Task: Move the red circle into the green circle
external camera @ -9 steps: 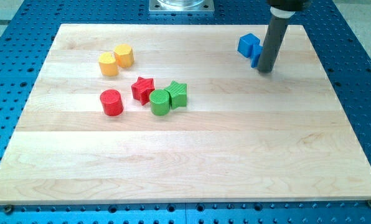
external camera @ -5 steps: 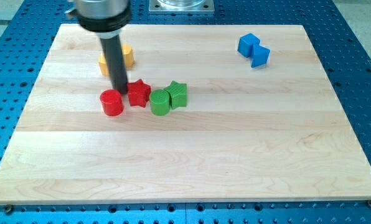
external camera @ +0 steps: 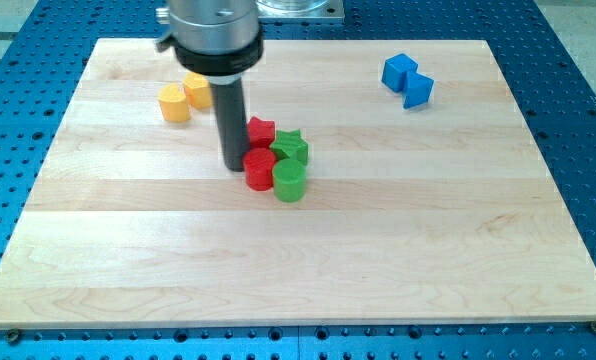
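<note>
The red circle sits near the board's middle, touching the green circle on its right. My tip rests against the red circle's left side. The red star lies just above the red circle, partly behind the rod. The green star sits above the green circle, touching it.
Two yellow blocks lie at the upper left, the second partly hidden by the rod's housing. Two blue blocks lie at the upper right. The wooden board sits on a blue perforated table.
My tip moved right and pushed the red circle into the green circle. The green circle slid down and right; the red star and green star shifted right.
</note>
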